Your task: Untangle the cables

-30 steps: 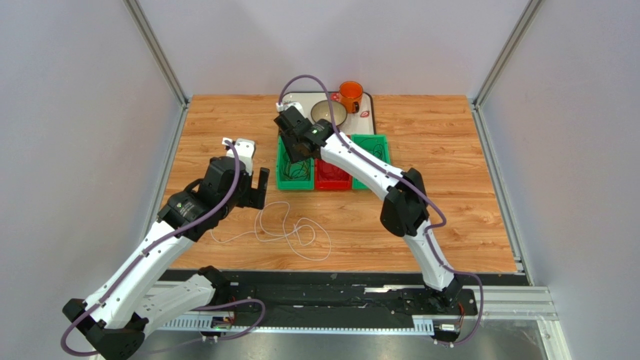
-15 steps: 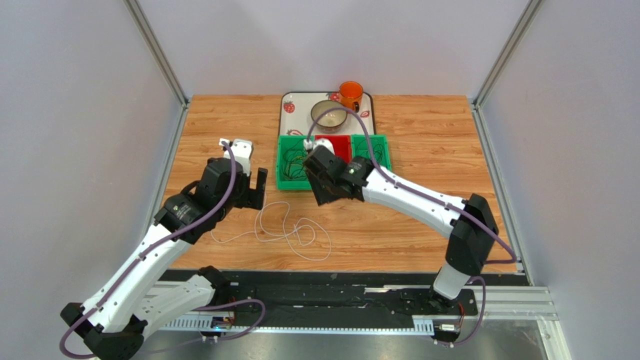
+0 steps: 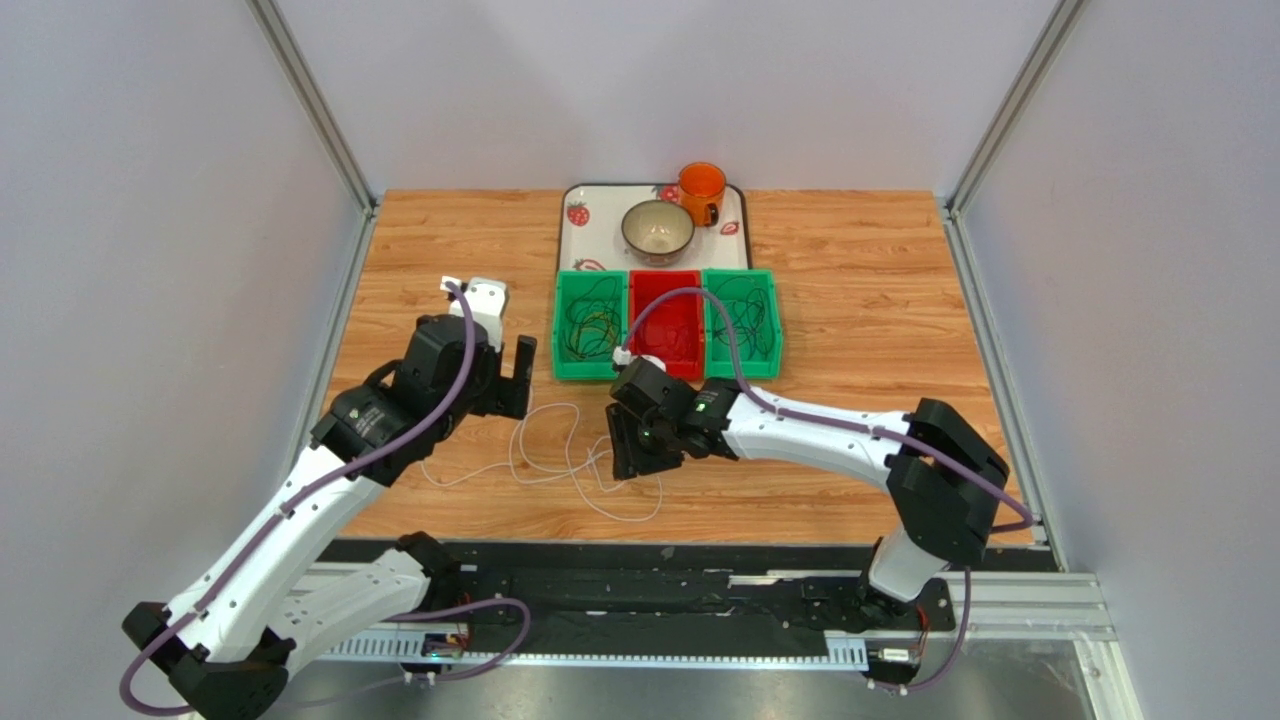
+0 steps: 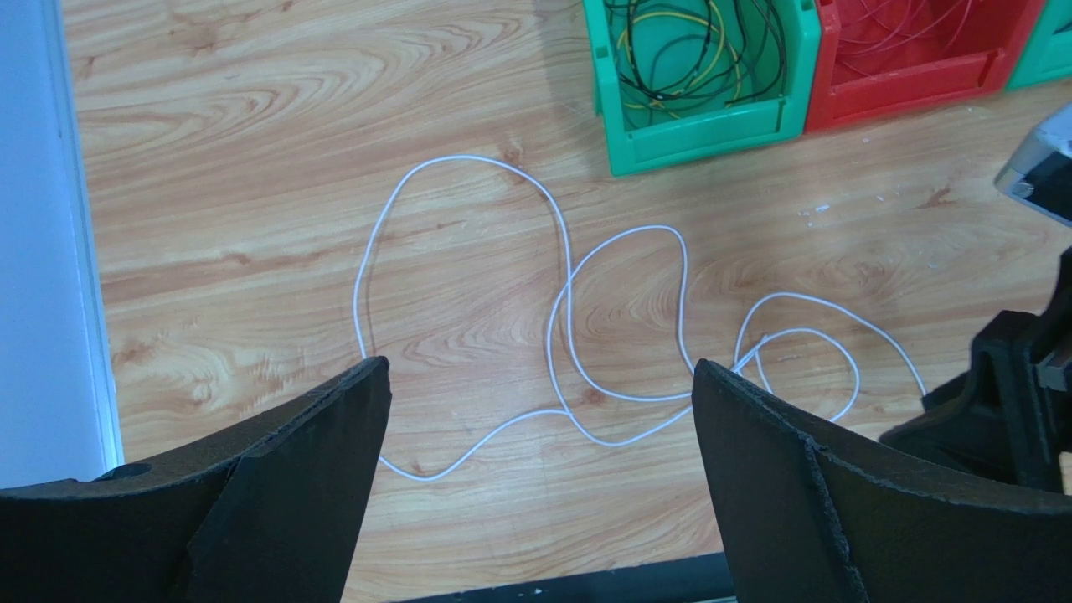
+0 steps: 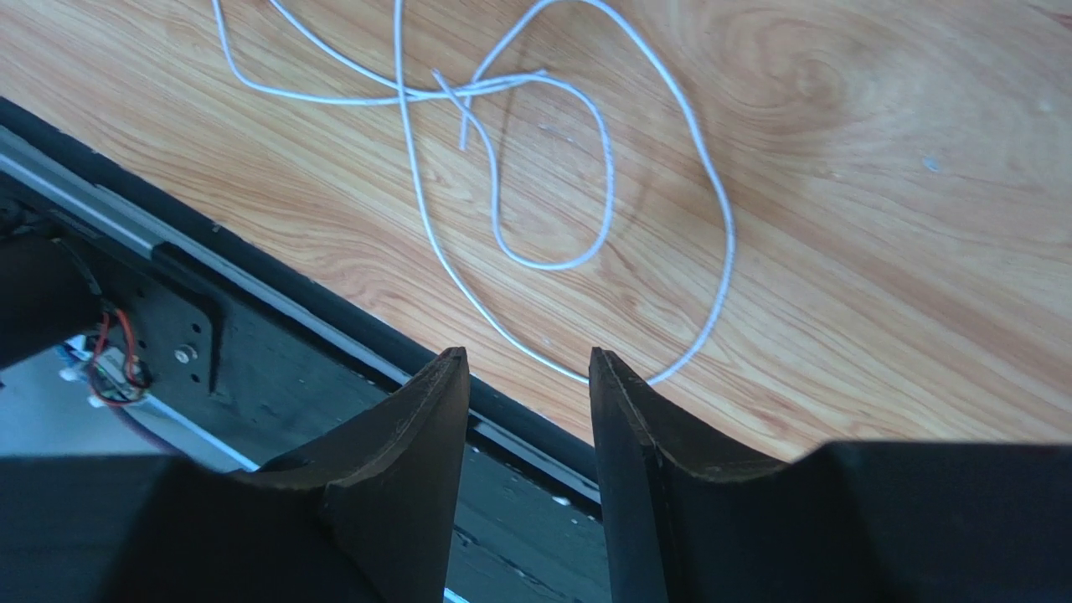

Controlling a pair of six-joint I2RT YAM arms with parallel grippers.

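White cable [image 3: 579, 458] sprawls in loose loops near the desk's [image 3: 842, 300] near edge, its long run lying left to right. Right gripper [image 5: 529, 358] hangs over the right-hand loops, fingers partly spread, empty, nearer; left gripper [image 4: 541, 377] gapes wide beside the left loops.

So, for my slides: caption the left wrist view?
Open left gripper hovers over a looping white cable on the wooden table; green bin and red bin beyond.

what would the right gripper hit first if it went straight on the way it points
Probably the white cable lying on the table, just ahead of the right gripper; depth is unclear.
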